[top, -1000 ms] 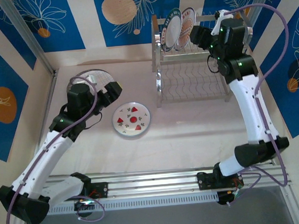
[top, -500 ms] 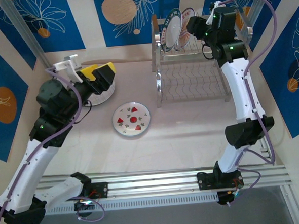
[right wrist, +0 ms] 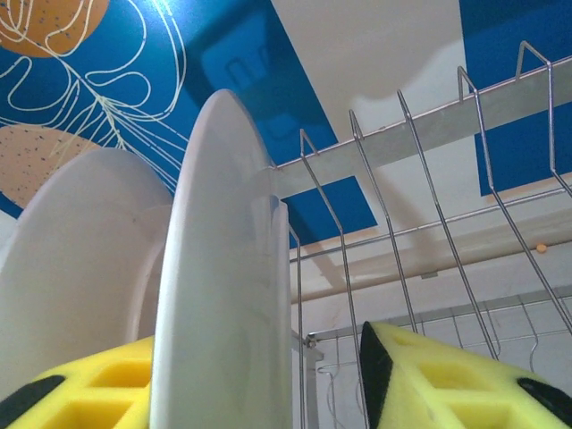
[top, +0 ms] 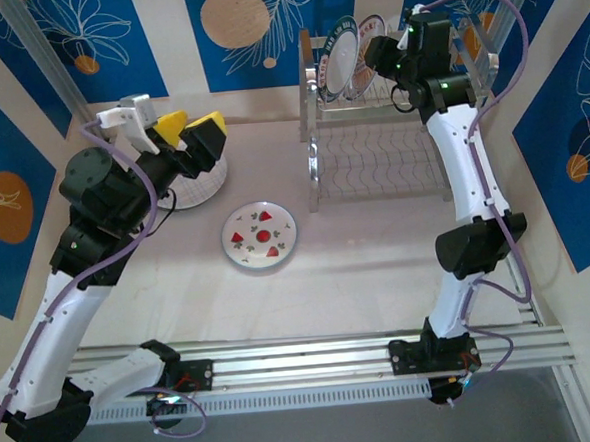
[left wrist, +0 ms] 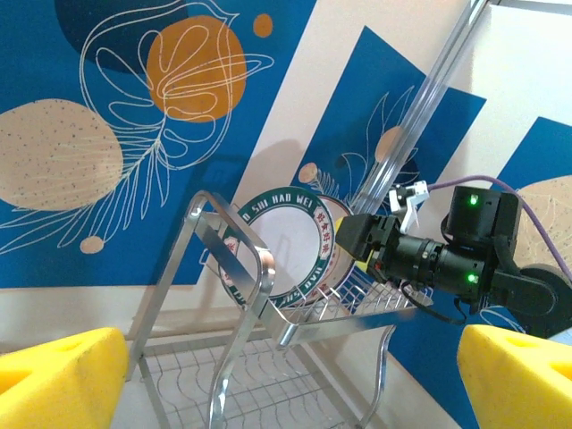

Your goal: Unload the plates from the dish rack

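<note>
Two plates stand on edge at the left end of the dish rack's (top: 315, 175) upper shelf (left wrist: 357, 317): a dark-rimmed plate (top: 342, 56) with lettering, and a second plate (top: 366, 38) just beside it on the right. The right jaws straddle the second plate's rim. One yellow pad (right wrist: 71, 393) sits close against one face and the other pad (right wrist: 447, 384) stands off from the opposite face, so the jaws are open around the plate and not clamped on it.

Bare wire slots run rightward from this plate along the shelf. The wavy lower shelf (top: 377, 161) lies under it. The rack backs onto the blue patterned wall (top: 253, 33) at the far edge of the surface (top: 368, 267).

Two more plates lie flat on the surface, left of the rack. A watermelon plate (top: 261, 234) sits in open room, and a pale plate (top: 195, 187) lies farther left. The left jaws hang above that pale plate, spread wide and holding nothing.
</note>
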You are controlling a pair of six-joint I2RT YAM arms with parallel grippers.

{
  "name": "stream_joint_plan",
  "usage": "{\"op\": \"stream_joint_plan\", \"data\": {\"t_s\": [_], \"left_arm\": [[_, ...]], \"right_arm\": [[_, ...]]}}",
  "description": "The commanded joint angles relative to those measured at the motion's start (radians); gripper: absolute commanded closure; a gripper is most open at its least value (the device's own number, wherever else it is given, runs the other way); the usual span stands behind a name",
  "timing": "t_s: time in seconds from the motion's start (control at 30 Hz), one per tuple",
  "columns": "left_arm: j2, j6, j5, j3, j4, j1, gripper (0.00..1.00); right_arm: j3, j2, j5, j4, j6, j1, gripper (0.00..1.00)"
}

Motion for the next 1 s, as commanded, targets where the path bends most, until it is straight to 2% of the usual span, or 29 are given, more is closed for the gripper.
{"op": "stream_joint_plan", "data": {"t_s": [0.0, 0.23, 0.47, 0.97], "left_arm": [[-0.004, 0.019, -0.013, 0.022, 0.009, -0.013, 0.06], [-0.004, 0.016, -0.014, 0.014, 0.011, -0.015, 0.06], [-0.003, 0.019, -0.004, 0.023, 0.022, -0.019, 0.05], [-0.004, 0.012, -0.002, 0.025, 0.023, -0.026, 0.05]], "right_arm": [[0.062, 0.020, 0.026, -0.024, -0.014, 0.011, 0.55], [0.109, 0.057, 0.056, -0.061, -0.021, 0.034, 0.59], [0.173, 0.084, 0.109, -0.093, -0.045, 0.062, 0.73], [0.252, 0.100, 0.286, -0.136, -0.095, 0.128, 0.91]]}}
